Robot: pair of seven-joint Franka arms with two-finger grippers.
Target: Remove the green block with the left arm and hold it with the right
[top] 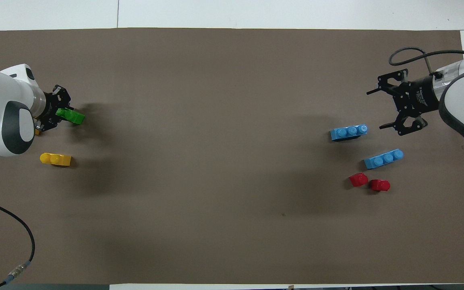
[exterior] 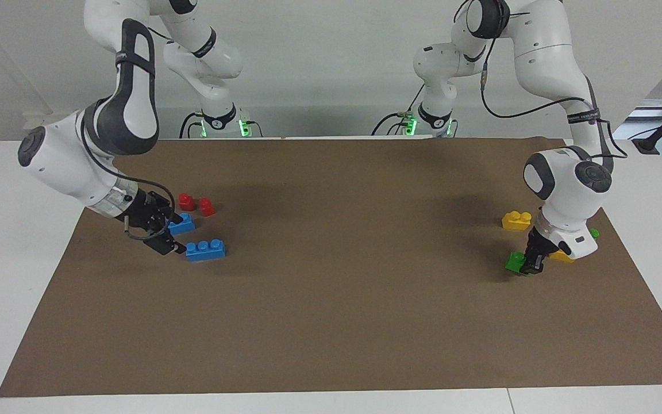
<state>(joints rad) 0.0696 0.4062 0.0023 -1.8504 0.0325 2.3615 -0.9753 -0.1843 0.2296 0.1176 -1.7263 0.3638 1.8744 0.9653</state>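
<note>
The green block (exterior: 515, 262) is a small bright green brick at the left arm's end of the brown mat; it also shows in the overhead view (top: 72, 116). My left gripper (exterior: 531, 263) (top: 58, 112) is shut on one end of it and holds it low, just over the mat. My right gripper (exterior: 180, 234) (top: 377, 109) is open and empty, hanging high at the right arm's end of the mat, by two blue bricks.
Two three-stud blue bricks (exterior: 205, 249) (top: 383, 158) and two red pieces (exterior: 187, 201) (top: 380, 185) lie by the right gripper. A yellow brick (exterior: 516, 220) (top: 55, 159) lies nearer the robots than the green block. Another yellow brick (exterior: 562, 257) and a green stud (exterior: 594, 233) peek out by the left wrist.
</note>
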